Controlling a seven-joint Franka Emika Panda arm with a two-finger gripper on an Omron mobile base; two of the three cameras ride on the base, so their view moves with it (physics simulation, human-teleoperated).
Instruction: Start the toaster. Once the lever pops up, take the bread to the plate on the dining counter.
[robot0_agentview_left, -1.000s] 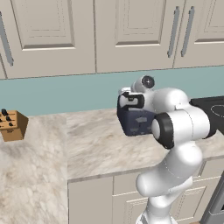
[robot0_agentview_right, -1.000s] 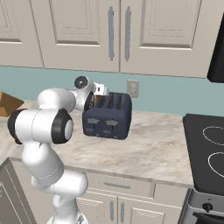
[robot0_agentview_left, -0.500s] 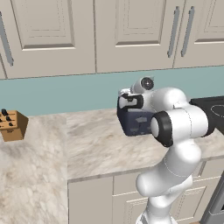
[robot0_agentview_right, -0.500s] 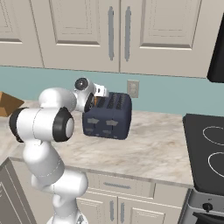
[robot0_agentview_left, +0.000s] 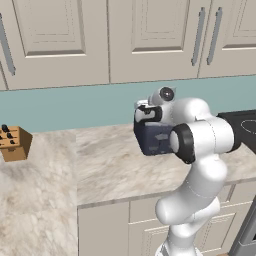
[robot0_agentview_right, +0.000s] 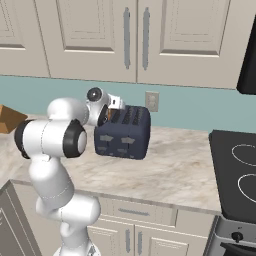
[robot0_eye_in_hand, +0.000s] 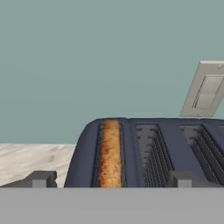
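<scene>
The dark navy four-slot toaster (robot0_agentview_right: 123, 133) stands on the marbled table (robot0_agentview_right: 170, 170) near the teal back wall, its grey-panelled front facing the table's front edge. In the hand view the toaster (robot0_eye_in_hand: 148, 148) shows from above and close: the bread (robot0_eye_in_hand: 109, 153), a golden-brown slice seen edge-on, sits down in the leftmost slot, and the other slots beside it show bare wire guides. The gripper (robot0_eye_in_hand: 109, 179) hovers just above the toaster's top at that end, its fingers (robot0_eye_in_hand: 40, 179) spread wide, one tip to the left of the bread slot and the other over the slots further right; they pinch nothing. In the right base view the white hand (robot0_agentview_right: 106, 104) hangs over the toaster's left top corner. A wall outlet (robot0_agentview_right: 151, 101) sits on the wall just behind the toaster. A tan knife block (robot0_agentview_left: 13, 143) stands well apart to the left, and a black cooktop (robot0_agentview_right: 235, 172) lies to the right.
</scene>
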